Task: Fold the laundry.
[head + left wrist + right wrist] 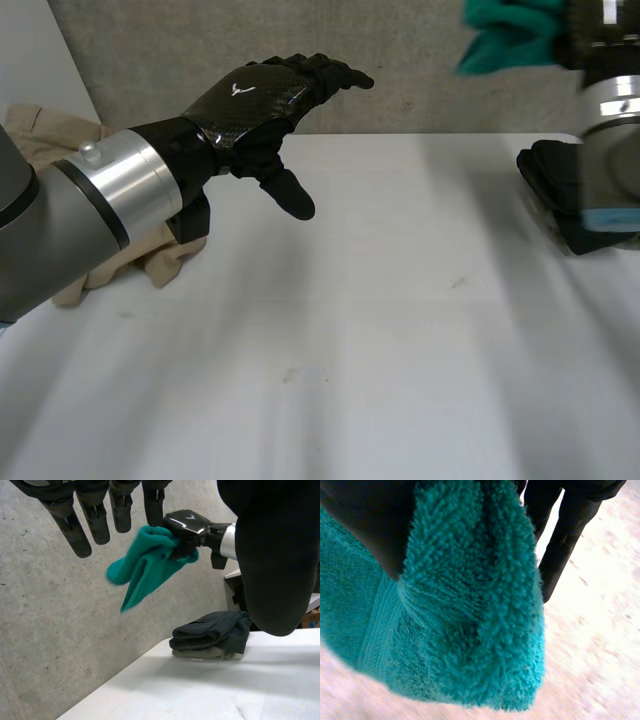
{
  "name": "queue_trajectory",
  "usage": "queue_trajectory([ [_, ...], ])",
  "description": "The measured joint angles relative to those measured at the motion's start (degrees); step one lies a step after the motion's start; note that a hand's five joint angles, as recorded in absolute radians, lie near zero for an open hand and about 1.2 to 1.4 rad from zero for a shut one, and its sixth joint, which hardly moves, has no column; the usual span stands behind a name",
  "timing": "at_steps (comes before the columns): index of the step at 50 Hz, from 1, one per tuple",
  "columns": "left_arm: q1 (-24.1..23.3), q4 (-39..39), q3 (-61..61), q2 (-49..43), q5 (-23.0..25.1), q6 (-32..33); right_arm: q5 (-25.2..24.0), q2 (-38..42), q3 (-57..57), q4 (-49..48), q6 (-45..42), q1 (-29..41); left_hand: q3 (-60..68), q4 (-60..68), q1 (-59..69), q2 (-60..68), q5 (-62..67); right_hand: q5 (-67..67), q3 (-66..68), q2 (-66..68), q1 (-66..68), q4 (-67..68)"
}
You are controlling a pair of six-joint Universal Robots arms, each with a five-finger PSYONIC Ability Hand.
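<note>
Step in hand: carrying the next item to the work area. The right hand (192, 527) pinches a teal towel (150, 562), which hangs bunched in the air near the folded dark stack (210, 632). The left hand (265, 100) hovers with fingers spread and holds nothing, beside the beige garment (160, 260). Next move: lower the towel onto the bare surface (400, 320) and spread it flat.

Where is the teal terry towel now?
In the head view's top right, the teal terry towel hangs from the right hand, higher than the dark folded clothes.
</note>
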Motion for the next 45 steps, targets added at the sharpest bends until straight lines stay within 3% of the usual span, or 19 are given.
queue_trajectory([
  [8, -0.9, 0.9, -2.2, -1.6, -0.2, 0.0, -12.6, 11.9, -4.7, -3.6, 6.5, -15.9, 0.0, 0.0, 0.0, 0.0, 0.0, 0.0, 0.0, 0.0, 0.0, 0.0],
  [16, -2.2, 3.0, -5.3, -3.7, -0.3, 0.2, -26.2, 26.5, -6.4, -7.1, 8.5, -25.4, 0.0, 0.0, 0.0, 0.0, 0.0, 0.1, 0.0, 0.0, 0.0, 0.0],
  [22, -2.5, 3.9, -6.3, -4.3, -0.3, 0.4, -30.8, 29.4, -4.9, -7.5, 7.1, -28.7, 0.0, 0.0, 0.0, 0.0, 0.0, 2.1, 0.7, 0.0, 0.0, 0.2],
  [27, -2.5, 3.9, -5.9, -4.1, -0.3, 0.5, -34.1, 26.4, -2.1, -8.5, 7.5, -29.4, 0.0, 0.0, 0.0, 0.0, 0.0, 1.5, -3.5, -3.2, -0.5, -5.1],
  [28, -2.5, 3.9, -5.8, -4.1, -0.3, 0.5, -34.3, 26.0, -1.9, -8.7, 7.6, -29.4, 0.0, 0.0, 0.0, 0.0, 0.0, 0.3, -4.9, -4.5, -1.5, -6.5],
  [29, -2.5, 3.7, -5.6, -3.8, -0.3, 0.5, -34.7, 24.4, -1.1, -9.4, 8.6, -29.4, 0.0, 0.0, 0.0, 0.0, 0.0, -14.6, -20.0, -20.1, -15.9, -21.5],
  [32, -2.6, 3.4, -5.2, -3.2, -0.3, 0.5, -34.0, 21.4, 0.2, -10.4, 10.7, -29.2, 0.0, 0.0, 0.0, 0.0, 0.0, -41.4, -45.5, -46.4, -40.9, -47.0],
  [34, -2.7, 3.2, -5.0, -2.7, -0.3, 0.5, -32.3, 19.3, 1.1, -9.9, 11.7, -29.2, 0.0, 0.0, 0.0, 0.0, 0.0, -49.1, -53.1, -53.6, -46.4, -54.5],
  [42, -2.8, 2.6, -5.4, -0.8, -0.2, 0.2, -22.7, 9.6, 4.4, 3.7, 8.3, -30.6, 0.0, 0.0, 0.0, 0.0, 0.0, -50.2, -55.1, -54.7, -46.5, -56.5],
  [45, -2.6, 2.5, -6.2, 0.6, -0.3, -0.3, -17.4, 3.9, 5.1, 16.6, -0.8, -32.3, 0.0, 0.0, 0.0, 0.0, 0.0, -50.2, -55.1, -54.7, -46.5, -56.5],
])
